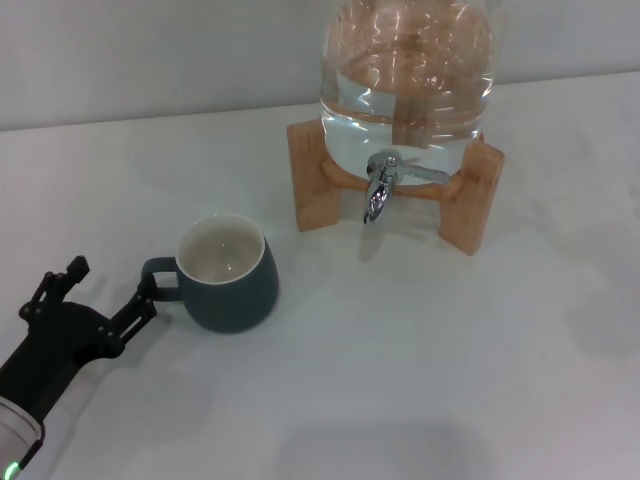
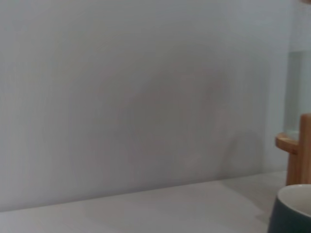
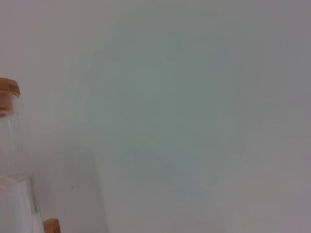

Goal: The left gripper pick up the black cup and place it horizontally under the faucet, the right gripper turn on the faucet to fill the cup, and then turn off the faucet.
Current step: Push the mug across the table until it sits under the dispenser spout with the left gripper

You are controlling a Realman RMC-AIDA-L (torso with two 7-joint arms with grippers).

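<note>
Pickup stage is judged to be in hand; nothing has yet been lifted. At far left of the head view, the left gripper [image 1: 108, 290] is seen low over the white table [image 1: 420, 380], its two black fingers spread wide. The nearer fingertip [image 1: 146, 297] lies at, and apparently touching, the loop handle of the black cup [image 1: 228, 272]; nothing is held. The cup stands upright just right of the gripper, cream inside showing, handle turned toward the claw. Its rim is also caught at the edge of the left wrist view.

Farther right, and well apart from the cup, the faucet [image 1: 383, 185] is seen projecting from the glass jar [image 1: 408, 70] on its wooden stand [image 1: 320, 185], with no cup beneath the spout.

The next move is judged to call for a closing on the handle or the wall beside it, then a lift and carry to the spout.

The right gripper is not seen in any view; its state cannot be told.
</note>
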